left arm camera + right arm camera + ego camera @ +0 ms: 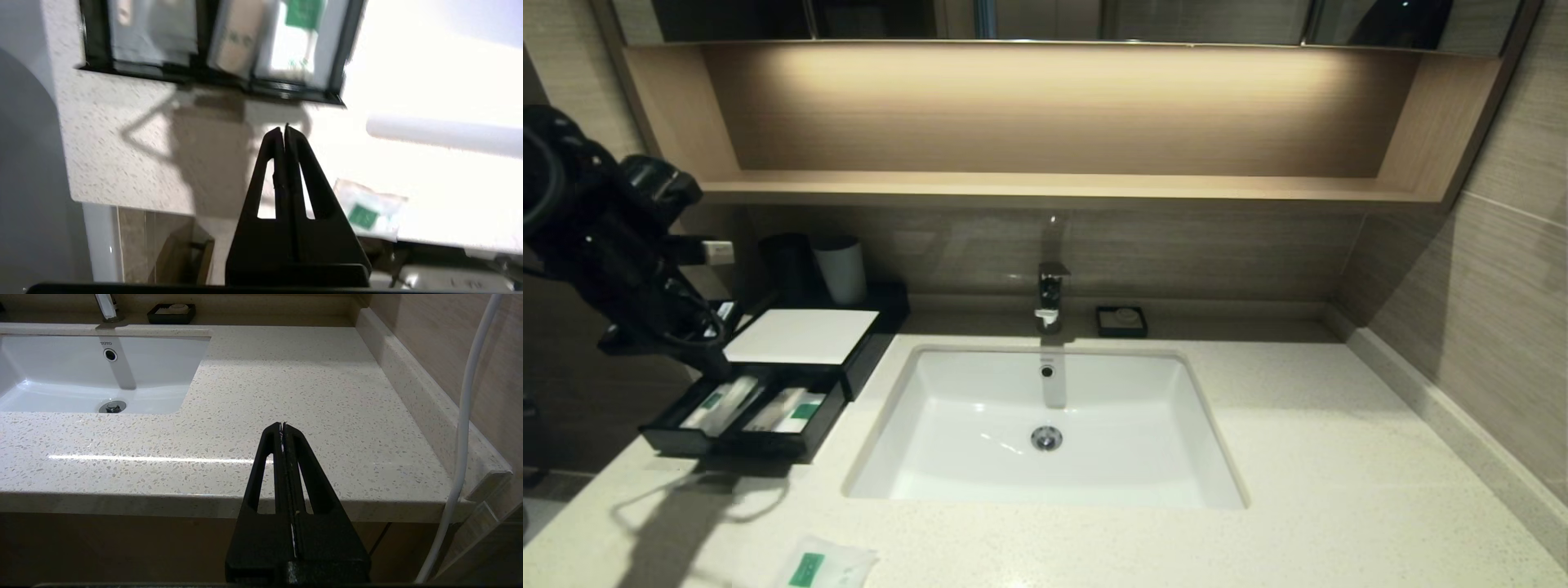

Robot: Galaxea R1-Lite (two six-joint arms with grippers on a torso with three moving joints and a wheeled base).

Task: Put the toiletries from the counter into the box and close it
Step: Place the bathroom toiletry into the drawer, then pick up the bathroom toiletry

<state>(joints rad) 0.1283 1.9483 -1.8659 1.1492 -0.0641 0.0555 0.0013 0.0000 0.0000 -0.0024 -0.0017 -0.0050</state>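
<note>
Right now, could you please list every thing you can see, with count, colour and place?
box: one, black with white top panel, on the counter's left, drawer pulled out.
wrapped toiletries: at least two, clear and white with green labels, in the open drawer.
sachet: one, white with green label, on the counter's front edge.
counter: one, off-white speckled.
sink: one, white, set into the counter.
faucet: one, chrome, behind the sink.
soap dish: one, black, right of the faucet.
cups: two, one grey, one dark, behind the box.
shelf: one, light wood, above.
left hand: black, shut, empty, above the counter before the drawer.
right hand: black, shut, empty, before the counter's right part.
</note>
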